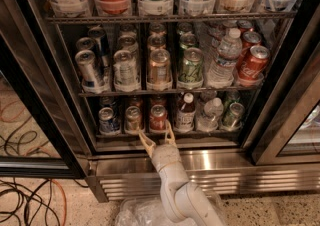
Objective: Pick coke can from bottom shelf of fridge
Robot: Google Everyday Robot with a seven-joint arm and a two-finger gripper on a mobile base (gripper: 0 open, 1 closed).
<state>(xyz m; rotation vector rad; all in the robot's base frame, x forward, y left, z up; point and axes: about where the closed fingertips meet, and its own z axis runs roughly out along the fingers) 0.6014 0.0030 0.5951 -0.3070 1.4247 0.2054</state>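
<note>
The fridge [45, 75] stands open in the camera view, with wire racks full of drinks. On the bottom shelf [165, 132] a small red coke can [158, 118] with a silver top stands third from the left, in the front row. A brownish-gold can [133, 118] is at its left and a blue-and-silver can [107, 120] further left. My gripper [157, 136] is open, its two pale fingers spread just below and in front of the coke can, at the shelf's front edge. It holds nothing.
A small bottle [185, 113], a water bottle [210, 114] and a green can [232, 115] stand right of the coke can. The louvred steel base [240, 175] lies below. The black door frame [30, 95] is at left. Cables [25, 205] lie on the floor.
</note>
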